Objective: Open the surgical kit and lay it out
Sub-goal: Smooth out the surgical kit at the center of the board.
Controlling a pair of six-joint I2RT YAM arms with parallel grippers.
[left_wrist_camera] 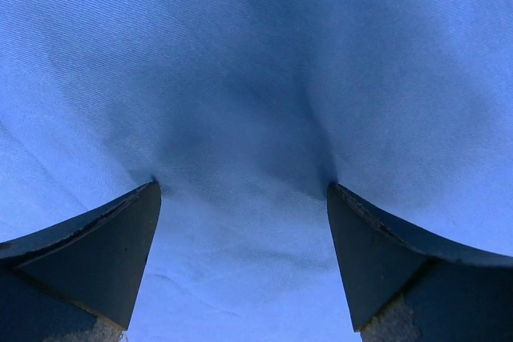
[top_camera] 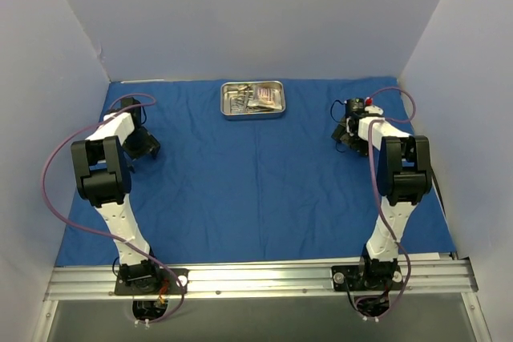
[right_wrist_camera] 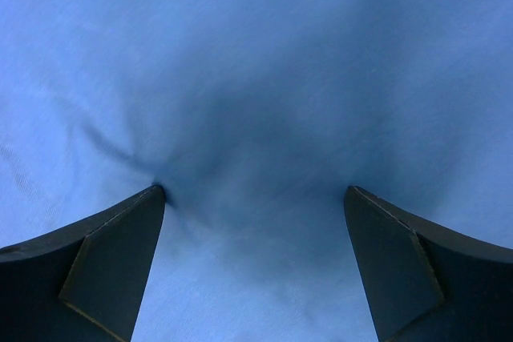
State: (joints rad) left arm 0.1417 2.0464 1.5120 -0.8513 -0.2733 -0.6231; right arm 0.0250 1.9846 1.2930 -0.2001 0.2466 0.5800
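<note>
Top external | wrap (top_camera: 256,186) flat; tray (top_camera: 253,117) atop | left end effector (left_wrist_camera: 243,185), right end effector (right_wrist_camera: 255,189) apart

Three plain, pale grey-lavender panels box in the scene: a back wall (top_camera: 256,14) along the far edge of the tabletop (top_camera: 264,322), with a left wall (top_camera: 40,78) and a right wall (top_camera: 473,78) at the sides. The light is soft and even. A slotted aluminium rail (top_camera: 264,278) spans the near edge, with a bare grey strip of tabletop in front of it.
</note>
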